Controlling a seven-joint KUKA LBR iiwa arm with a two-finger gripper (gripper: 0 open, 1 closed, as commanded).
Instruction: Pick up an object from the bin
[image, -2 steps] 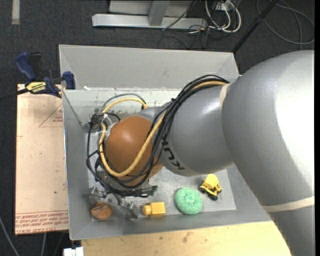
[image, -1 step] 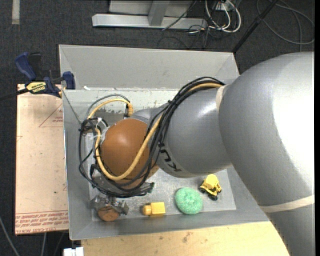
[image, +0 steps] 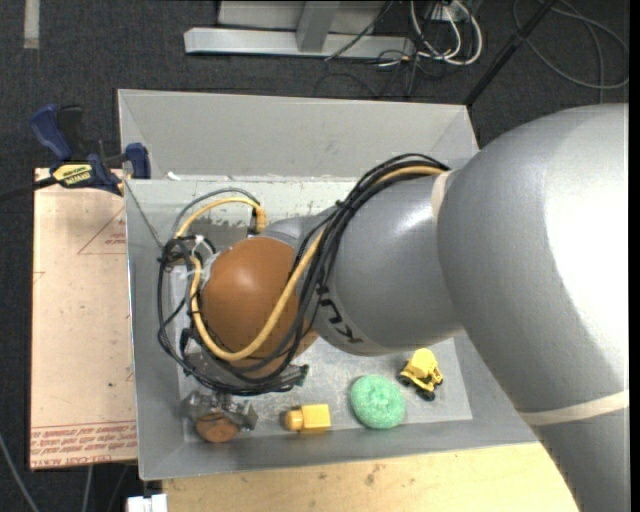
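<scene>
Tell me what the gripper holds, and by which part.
Cannot be told: the gripper sits over a brown round thing, low left in the bin.

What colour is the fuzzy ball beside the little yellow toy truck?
The ball is green, seen in the camera view.

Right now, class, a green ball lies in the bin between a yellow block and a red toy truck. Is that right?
Not quite: the toy truck is yellow, not red. The camera view shows the green ball lying in the bin between the yellow block and that yellow toy truck.
</scene>
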